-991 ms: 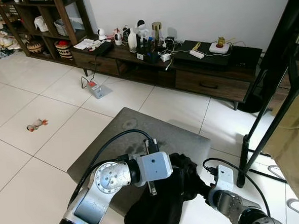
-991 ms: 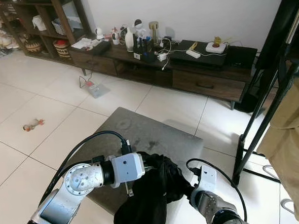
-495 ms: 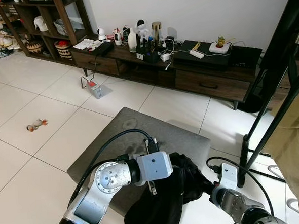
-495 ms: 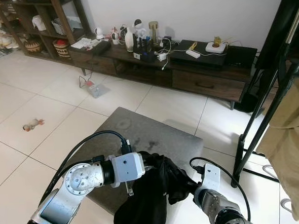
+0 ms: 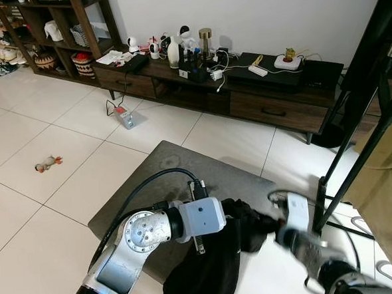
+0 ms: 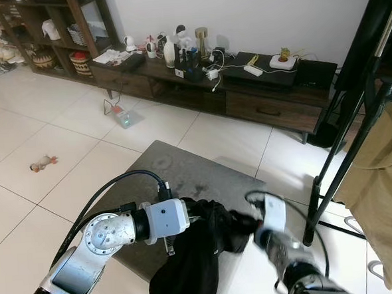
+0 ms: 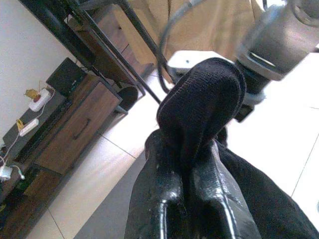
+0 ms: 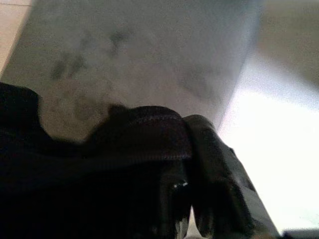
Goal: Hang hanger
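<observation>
The robot is standing over a grey table top above the white tile floor [image 5: 46, 196]. Both arms are reaching in low, and a black cloth [image 5: 210, 273] is bunched up between them.

The left gripper [image 7: 192, 209] is pinching a fold of the black cloth, with its two shiny black fingers [image 7: 154, 199] squeezed tight on it. From the head views the cloth is covering those fingers, so they are hard to see there.

The right gripper [image 8: 192, 199] is also clamping the cloth, with an edge of the cloth lying across its fingers. That wrist picture is dark and fuzzy. In the head views the right arm [image 5: 308, 247] is blurry.

The cloth is hanging down in a dark heap, and its bottom is being cut off by the edge of the picture. The hanger is hard to make out; it may be hiding inside the cloth, but I cannot tell.

A black clothes rack [image 5: 355, 130] is standing to the right, with a tan garment [image 5: 388, 188] hanging on it. Both are only partly showing. A dark wooden cabinet [image 5: 246, 90] is sitting along the wall.
</observation>
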